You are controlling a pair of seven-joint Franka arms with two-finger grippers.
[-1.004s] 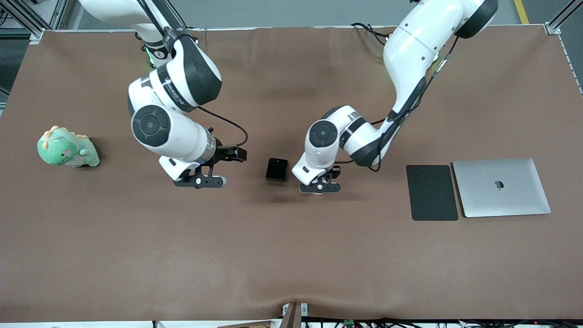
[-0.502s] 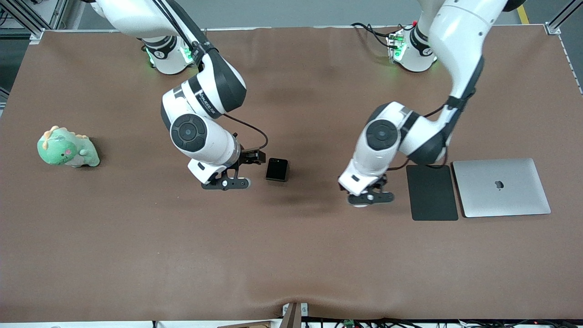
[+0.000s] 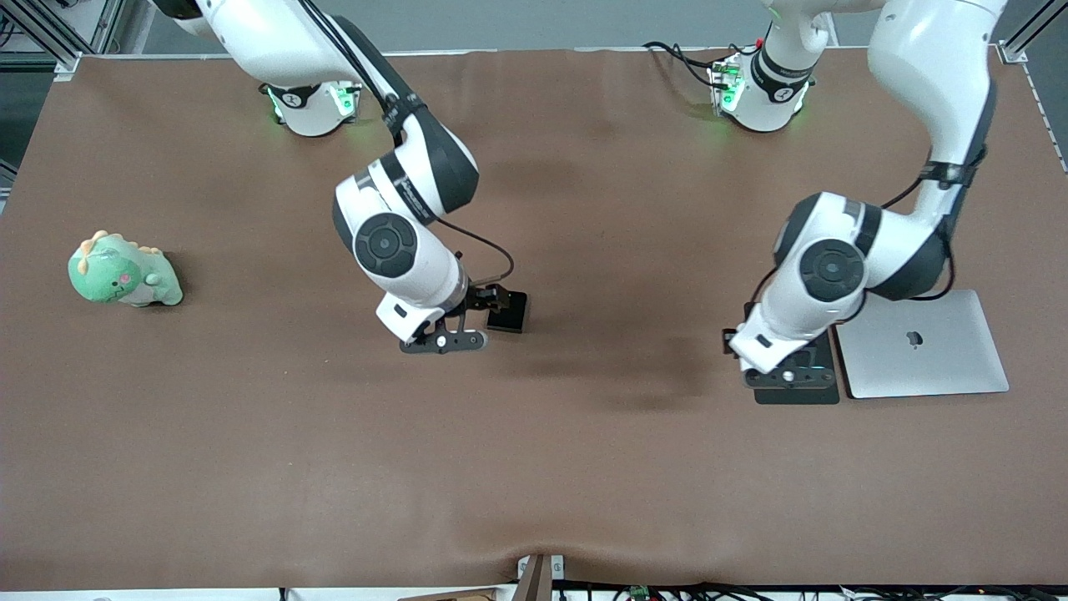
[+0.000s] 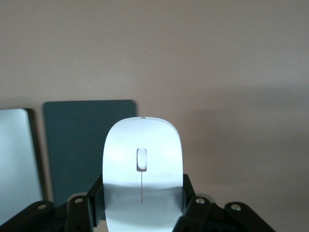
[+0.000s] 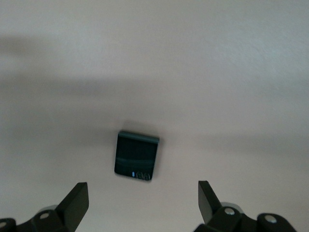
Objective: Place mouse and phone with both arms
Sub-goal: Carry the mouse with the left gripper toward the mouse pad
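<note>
From the front, the right end effector (image 3: 443, 342) hangs over the brown desk (image 3: 534, 467) just beside the phone (image 3: 509, 311), while the left end effector (image 3: 791, 377) is over the dark pad (image 3: 797, 394) next to the laptop (image 3: 922, 344). The left wrist view shows the mouse (image 4: 143, 171) clamped between the fingers (image 4: 96, 200), its long axis running straight out from them. In the right wrist view the fingers (image 5: 76, 200) are spread wide, with the phone (image 5: 136, 155) lying flat, lenses toward them.
</note>
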